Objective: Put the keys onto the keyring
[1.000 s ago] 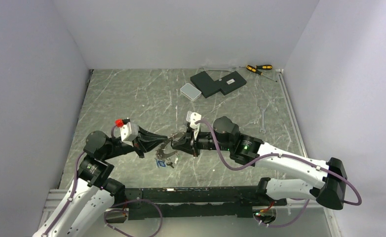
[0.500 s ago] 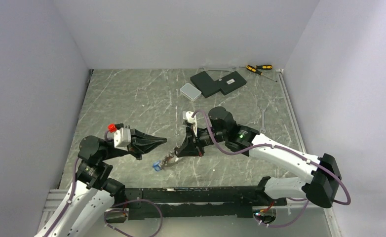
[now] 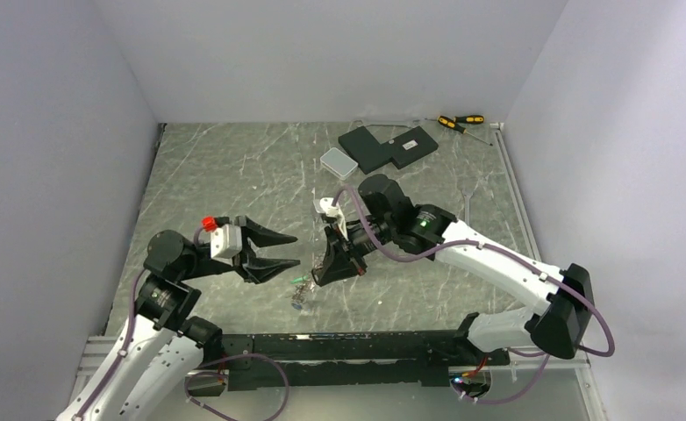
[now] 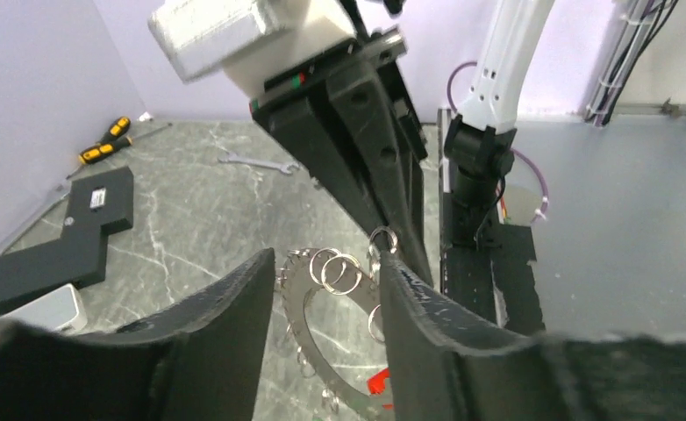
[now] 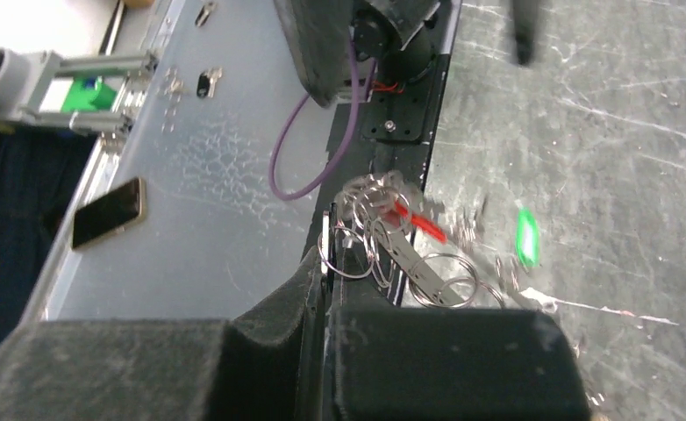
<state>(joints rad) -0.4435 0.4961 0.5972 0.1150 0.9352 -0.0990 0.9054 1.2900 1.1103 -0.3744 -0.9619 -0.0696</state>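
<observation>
The keyring (image 3: 300, 292) is a flat silver ring with small split rings round its rim. It hangs above the table from my right gripper (image 3: 318, 279), which is shut on its edge. In the right wrist view the gripper (image 5: 326, 263) pinches the keyring (image 5: 410, 261), and a red tag (image 5: 418, 221) and a blurred green tag (image 5: 525, 237) of the keys dangle from it. My left gripper (image 3: 294, 251) stands open just left of it. In the left wrist view the keyring (image 4: 309, 329) shows between the spread fingers (image 4: 225, 333) of the left gripper (image 4: 326, 263), touching neither.
At the back lie a black stepped block (image 3: 388, 146), a small white box (image 3: 338, 162) and two orange-handled screwdrivers (image 3: 460, 121). A silver wrench (image 3: 468, 215) lies by the right edge. A phone (image 5: 107, 213) rests on the grey shelf beyond the table's front edge.
My left gripper has opened where it was. The right gripper has tilted downward, and the keyring hangs from it.
</observation>
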